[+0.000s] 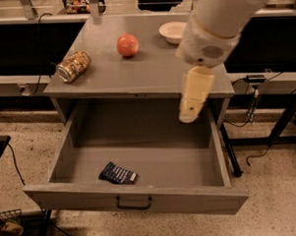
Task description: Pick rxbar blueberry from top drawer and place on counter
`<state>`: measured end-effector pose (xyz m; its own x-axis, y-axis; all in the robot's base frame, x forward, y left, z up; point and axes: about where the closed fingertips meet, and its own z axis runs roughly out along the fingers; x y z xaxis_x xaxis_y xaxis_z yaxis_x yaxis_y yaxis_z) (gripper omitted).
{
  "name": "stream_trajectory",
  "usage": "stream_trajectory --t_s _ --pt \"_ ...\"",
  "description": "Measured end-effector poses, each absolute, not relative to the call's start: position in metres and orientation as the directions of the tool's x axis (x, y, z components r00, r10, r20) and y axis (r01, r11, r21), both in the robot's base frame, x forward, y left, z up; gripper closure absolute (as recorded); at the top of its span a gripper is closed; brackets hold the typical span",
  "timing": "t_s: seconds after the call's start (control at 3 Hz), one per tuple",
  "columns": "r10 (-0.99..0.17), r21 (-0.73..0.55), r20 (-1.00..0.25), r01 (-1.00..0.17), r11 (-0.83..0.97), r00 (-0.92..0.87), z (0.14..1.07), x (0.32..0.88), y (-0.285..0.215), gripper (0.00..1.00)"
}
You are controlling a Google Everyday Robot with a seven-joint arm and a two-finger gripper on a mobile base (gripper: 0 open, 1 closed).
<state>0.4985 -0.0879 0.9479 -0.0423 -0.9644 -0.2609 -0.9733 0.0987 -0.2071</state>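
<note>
Camera view: gripper (189,115) hangs over right rear of drawer (191,199), grip state unreadable, arm (222,13) cut off above; bar (118,173) lies front-left, bare floor around.

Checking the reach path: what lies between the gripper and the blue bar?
Camera view: only bare floor of the top drawer, between the gripper over its right rear and the rxbar blueberry front left.
</note>
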Motion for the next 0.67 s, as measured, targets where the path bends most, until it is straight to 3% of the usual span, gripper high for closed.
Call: stream_trajectory --t_s 0.67 --pt "-0.967 -0.19 -0.252 -0.978 0.084 -0.034 0.9399 0.5045 -0.0743 0.0"
